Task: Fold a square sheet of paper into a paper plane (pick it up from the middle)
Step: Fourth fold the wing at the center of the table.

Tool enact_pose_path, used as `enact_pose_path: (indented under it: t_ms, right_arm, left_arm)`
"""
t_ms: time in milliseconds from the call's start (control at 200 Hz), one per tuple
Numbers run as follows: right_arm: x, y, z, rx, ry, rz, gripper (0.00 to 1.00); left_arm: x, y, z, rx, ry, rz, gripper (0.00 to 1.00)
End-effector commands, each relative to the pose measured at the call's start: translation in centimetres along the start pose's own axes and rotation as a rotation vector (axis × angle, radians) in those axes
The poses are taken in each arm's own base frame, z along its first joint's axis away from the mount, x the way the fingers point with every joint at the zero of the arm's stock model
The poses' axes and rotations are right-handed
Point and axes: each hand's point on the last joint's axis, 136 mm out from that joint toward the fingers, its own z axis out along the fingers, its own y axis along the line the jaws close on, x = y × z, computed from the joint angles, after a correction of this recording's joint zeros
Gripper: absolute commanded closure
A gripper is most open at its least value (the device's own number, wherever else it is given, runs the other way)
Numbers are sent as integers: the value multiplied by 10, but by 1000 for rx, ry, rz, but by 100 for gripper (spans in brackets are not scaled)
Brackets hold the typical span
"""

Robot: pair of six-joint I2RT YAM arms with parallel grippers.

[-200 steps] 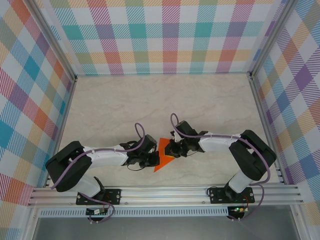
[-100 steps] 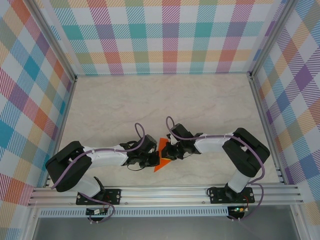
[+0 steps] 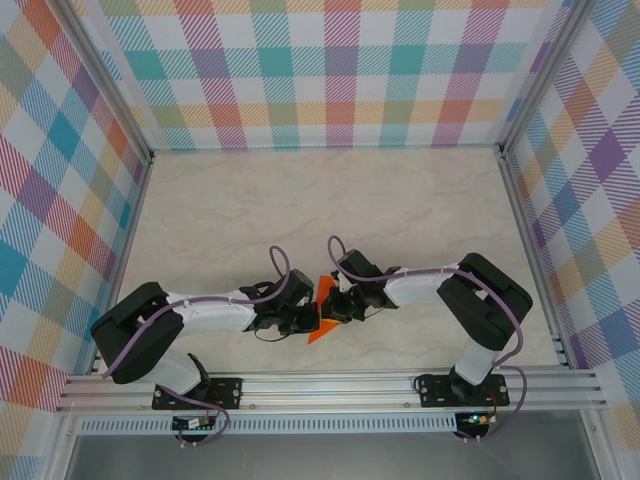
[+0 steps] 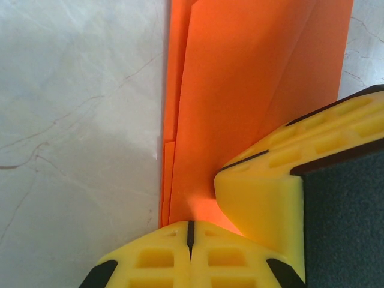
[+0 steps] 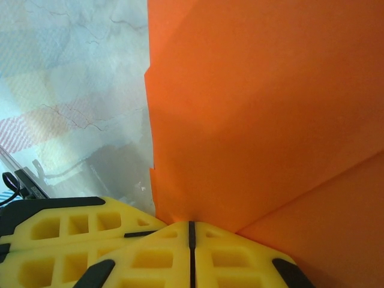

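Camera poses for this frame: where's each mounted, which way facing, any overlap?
Top external: above and behind the bases, looking down at the table; both arms, left gripper, right gripper.
Left wrist: on left arm, looking past its shut fingers at orange paper.
Right wrist: on right arm, its shut fingers on the orange paper.
Shared: all three see the orange paper.

The folded paper point(image 3: 319, 334) is plain bright orange, shading darker along its creases. The counter point(image 3: 300, 200) is cream marble with thin brownish veins. The walls point(image 3: 340, 70) carry a plaid of teal, purple, orange, yellow and white. The left pincer point(image 4: 189, 237) and right pincer point(image 5: 191, 237) are yellow with black trim. The left arm point(image 3: 210, 312) and right arm point(image 3: 425, 287) are white and black, with purple cables point(image 3: 228, 297).
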Motion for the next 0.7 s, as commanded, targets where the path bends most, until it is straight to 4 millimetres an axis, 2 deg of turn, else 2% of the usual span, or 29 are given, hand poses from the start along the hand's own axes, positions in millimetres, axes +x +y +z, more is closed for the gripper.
enact_pose_path:
  t_ms: [0, 150, 345, 500, 695]
  right_arm:
    - [-4, -25, 4, 126, -31, 23, 92]
    - [-14, -13, -7, 126, -78, -3, 91]
    - [-31, -8, -8, 115, -104, -18, 91]
    - [-45, -14, -11, 94, -126, 11, 90]
    - [-63, -36, -19, 94, -158, 49, 91]
  left_arm:
    - [58, 103, 6, -368, 158, -42, 97]
    - [59, 106, 5, -374, 159, -42, 96]
    - [63, 108, 5, -376, 172, -42, 97]
    - [63, 108, 5, -375, 171, -39, 97]
    - [62, 108, 4, -376, 167, -39, 97]
